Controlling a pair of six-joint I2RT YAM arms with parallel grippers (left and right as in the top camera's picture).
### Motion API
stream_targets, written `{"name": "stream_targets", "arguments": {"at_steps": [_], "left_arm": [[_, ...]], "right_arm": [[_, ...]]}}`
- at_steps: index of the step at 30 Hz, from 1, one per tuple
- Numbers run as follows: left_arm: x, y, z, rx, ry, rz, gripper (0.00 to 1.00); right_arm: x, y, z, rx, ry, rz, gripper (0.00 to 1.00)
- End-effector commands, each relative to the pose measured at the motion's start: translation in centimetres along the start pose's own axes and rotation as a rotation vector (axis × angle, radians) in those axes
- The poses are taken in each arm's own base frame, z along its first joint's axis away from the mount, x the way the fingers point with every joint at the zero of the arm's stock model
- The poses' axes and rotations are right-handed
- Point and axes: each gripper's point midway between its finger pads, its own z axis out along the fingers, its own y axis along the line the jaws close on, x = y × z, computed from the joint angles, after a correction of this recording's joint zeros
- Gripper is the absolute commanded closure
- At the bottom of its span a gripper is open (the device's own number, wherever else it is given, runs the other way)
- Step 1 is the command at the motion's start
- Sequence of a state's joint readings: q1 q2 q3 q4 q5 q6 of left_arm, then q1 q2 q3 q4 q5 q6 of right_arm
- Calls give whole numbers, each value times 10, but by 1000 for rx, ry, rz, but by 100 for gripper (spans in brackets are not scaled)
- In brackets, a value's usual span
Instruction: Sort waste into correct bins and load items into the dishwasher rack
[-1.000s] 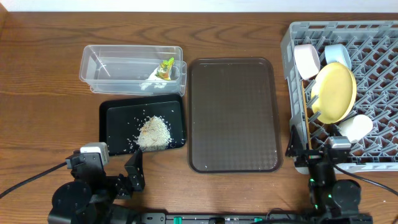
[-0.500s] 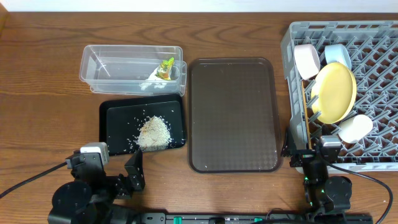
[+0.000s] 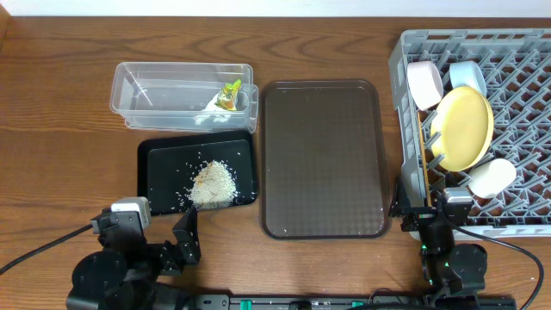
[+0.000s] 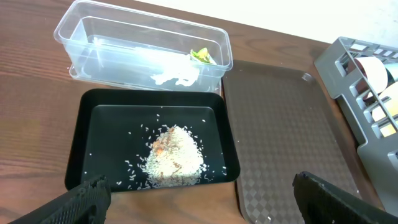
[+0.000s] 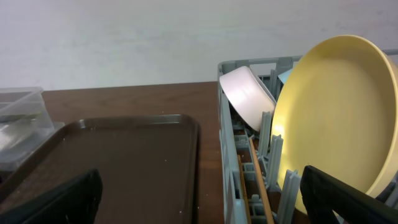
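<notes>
Overhead: my left end effector [image 3: 164,234] and right end effector [image 3: 428,209] hang open, empty. Left wrist: rice [image 4: 174,155] lies in the black tray [image 4: 81,143] ahead, wrapper [image 4: 200,55] in the clear tub [image 4: 124,37] beyond — waste kept apart. Right wrist: yellow plate [image 5: 336,118] stands in the rack [image 5: 230,143], ahead-right — propped on edge, probably to drain.

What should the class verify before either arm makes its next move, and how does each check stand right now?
1. Green-and-white wrapper lies inside the clear tub: ok.
2. Rice scraps are heaped in the black tray: ok.
3. Yellow plate, light-blue bowl, pinkish-white bowl and white cup sit in the dishwasher rack: ok.
4. Chopsticks lie in the rack, along its left edge: ok.
5. Left gripper and right gripper are open and hold nothing: ok.
6. Brown serving tray carries nothing: ok.
</notes>
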State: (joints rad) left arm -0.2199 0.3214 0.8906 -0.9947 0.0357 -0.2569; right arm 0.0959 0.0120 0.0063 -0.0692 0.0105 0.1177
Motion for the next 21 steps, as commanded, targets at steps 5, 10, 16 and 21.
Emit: {"name": "stream_targets", "arguments": {"at_steps": [5, 10, 16, 21], "left_arm": [[1, 0, 0, 3, 3, 17, 4], [13, 17, 7, -85, 32, 63, 4], [36, 44, 45, -169, -33, 19, 4], [40, 53, 77, -148, -204, 1, 4]], "right_arm": [[1, 3, 0, -16, 3, -11, 1], [1, 3, 0, -16, 3, -11, 1], [1, 3, 0, -16, 3, -11, 1], [1, 3, 0, -16, 3, -11, 1]]}}
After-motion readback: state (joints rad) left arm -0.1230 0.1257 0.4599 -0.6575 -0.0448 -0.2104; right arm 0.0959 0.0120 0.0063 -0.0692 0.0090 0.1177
